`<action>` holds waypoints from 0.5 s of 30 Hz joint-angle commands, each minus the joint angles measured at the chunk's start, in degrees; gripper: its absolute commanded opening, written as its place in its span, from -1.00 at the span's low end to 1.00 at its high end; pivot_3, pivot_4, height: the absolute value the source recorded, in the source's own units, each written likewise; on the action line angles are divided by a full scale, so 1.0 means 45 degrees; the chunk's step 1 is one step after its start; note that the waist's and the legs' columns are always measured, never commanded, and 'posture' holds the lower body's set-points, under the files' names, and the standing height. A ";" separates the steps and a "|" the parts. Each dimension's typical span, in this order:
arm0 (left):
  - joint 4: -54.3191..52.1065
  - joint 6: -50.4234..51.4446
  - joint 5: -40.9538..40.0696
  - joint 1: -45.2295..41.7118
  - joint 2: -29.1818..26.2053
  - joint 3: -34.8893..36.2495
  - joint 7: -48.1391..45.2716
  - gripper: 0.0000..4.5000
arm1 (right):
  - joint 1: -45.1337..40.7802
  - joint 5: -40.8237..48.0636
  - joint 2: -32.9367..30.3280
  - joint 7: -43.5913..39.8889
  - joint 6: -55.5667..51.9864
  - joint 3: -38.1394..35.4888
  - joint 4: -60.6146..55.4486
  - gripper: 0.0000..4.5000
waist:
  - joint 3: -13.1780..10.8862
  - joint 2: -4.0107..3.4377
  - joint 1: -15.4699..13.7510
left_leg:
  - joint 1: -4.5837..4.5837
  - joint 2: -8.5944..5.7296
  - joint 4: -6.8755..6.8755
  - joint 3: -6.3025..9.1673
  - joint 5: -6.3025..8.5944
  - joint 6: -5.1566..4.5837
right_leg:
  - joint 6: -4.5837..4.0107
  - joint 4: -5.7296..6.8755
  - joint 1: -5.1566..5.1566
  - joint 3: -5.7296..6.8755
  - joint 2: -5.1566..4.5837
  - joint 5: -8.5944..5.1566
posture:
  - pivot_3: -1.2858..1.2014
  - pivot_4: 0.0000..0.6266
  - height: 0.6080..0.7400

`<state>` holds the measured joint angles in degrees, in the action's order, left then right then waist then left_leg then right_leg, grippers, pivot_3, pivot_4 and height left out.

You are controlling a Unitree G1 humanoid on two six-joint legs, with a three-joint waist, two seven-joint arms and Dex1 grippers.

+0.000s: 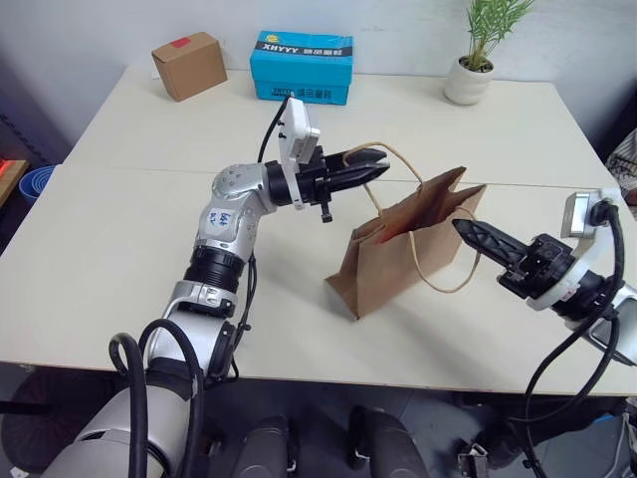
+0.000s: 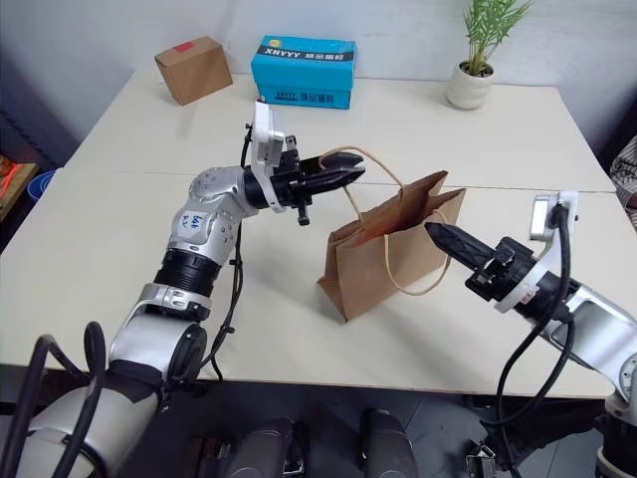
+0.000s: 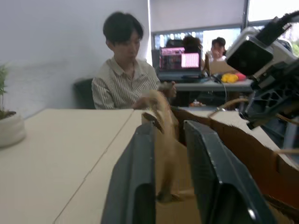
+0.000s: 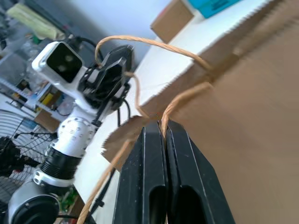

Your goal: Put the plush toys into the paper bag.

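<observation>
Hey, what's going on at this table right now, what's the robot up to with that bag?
The robot is holding a brown paper bag open on the table. Its right end effector is shut on one twine handle at the bag's near side, while the left end effector has the other handle loop between its parted fingers, above the bag's far edge. Something red shows just inside the bag's mouth. A cardboard box, a blue box and a potted plant stand at the far edge.

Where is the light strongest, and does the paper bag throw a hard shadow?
Left wrist view: brightest are the window and a glowing screen behind the person. Left eye view: the table is evenly lit; the paper bag throws only a faint, soft shadow.
</observation>
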<state>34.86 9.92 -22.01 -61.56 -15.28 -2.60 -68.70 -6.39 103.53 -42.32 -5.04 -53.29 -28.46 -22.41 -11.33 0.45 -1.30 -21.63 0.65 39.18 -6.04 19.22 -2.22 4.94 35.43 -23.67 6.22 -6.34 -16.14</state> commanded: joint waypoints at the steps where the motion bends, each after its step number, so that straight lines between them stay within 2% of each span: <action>1: -0.0722 0.2031 0.0044 -0.0521 -0.0851 -0.0586 -0.1238 0.05 | 0.0372 0.0488 -0.0726 -0.1141 -0.0030 -0.0684 -0.0766 -0.60 | 0.0000 0.0000 -0.0004 | 0.0000 0.0001 0.0000 0.0002 0.0001 -0.0001 | 0.0000 0.0000 0.0001 -0.0003 0.0005 0.0000 | 0.03 -0.52 1.00; 8: -0.0487 0.2983 -0.0164 -0.1168 -0.1579 -0.0125 -0.1471 0.99 | 0.1320 -0.0326 -0.1358 -0.2714 0.0183 -0.1415 -0.1109 0.44 | -0.0001 0.0005 -0.0065 | -0.0032 -0.0006 0.0006 0.0052 0.0010 -0.0019 | 0.0003 -0.0036 0.0012 -0.0017 -0.0028 0.0002 | 0.03 -0.52 1.00; 11: -0.0838 0.3640 -0.0644 -0.0995 -0.1896 0.0385 -0.1563 1.00 | 0.1720 -0.0623 -0.1188 -0.3502 0.0477 -0.2136 -0.1164 0.90 | -0.0001 0.0005 -0.0043 | -0.0052 -0.0005 0.0007 0.0056 0.0011 -0.0020 | 0.0017 -0.0058 0.0006 -0.0012 -0.0023 0.0009 | 0.03 -0.52 1.00; 12: -0.0967 0.3730 -0.0694 -0.0904 -0.1983 0.0465 -0.1578 1.00 | 0.1825 -0.0686 -0.1141 -0.3706 0.0571 -0.2306 -0.1183 0.98 | -0.0001 0.0005 -0.0020 | -0.0058 -0.0005 0.0007 0.0058 0.0011 -0.0020 | 0.0017 -0.0061 0.0003 -0.0008 -0.0022 0.0010 | 0.03 -0.52 1.00; 15: -0.2889 0.4655 -0.0887 0.0949 -0.3236 0.0597 -0.1858 1.00 | 0.3219 0.0053 -0.0842 -0.4223 0.0580 -0.3964 -0.0656 0.98 | 0.0003 -0.0004 0.0002 | -0.0068 0.0000 0.0003 0.0059 0.0010 -0.0019 | 0.0019 -0.0067 -0.0005 -0.0006 -0.0008 0.0011 | 0.03 -0.52 1.00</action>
<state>27.61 28.27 -24.58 -61.41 -26.53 -1.36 -76.04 4.85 101.44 -46.75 -21.42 -51.19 -40.26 -25.74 -11.31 0.43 -1.29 -21.91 0.66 39.17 -5.76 19.26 -2.30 5.03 35.13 -23.68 6.18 -6.42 -16.09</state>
